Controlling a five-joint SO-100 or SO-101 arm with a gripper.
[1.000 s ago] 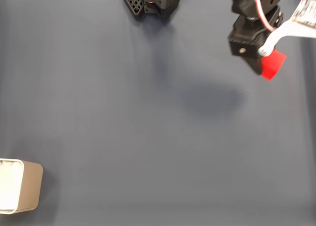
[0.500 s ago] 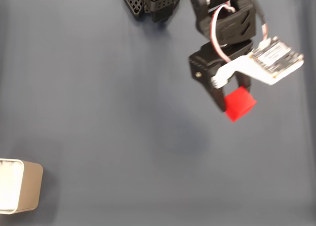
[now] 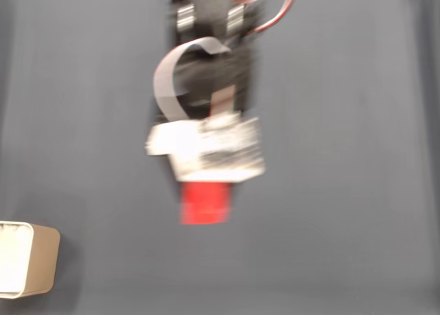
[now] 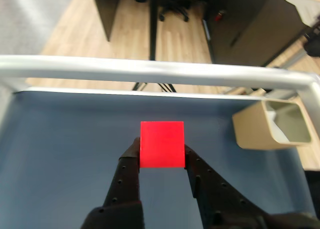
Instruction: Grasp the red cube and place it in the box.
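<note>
Dark blue mat spreads beneath my claw [image 4: 161,154], clenched on the red cube [image 4: 161,144] and carrying it aloft (grasp done, placing left), the box [image 4: 270,123] waiting ahead to my right, well apart.

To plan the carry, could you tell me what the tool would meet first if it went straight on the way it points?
Probably nothing on the mat: in the wrist view the tool, shut on the red cube, points at bare mat, the box off right.
</note>
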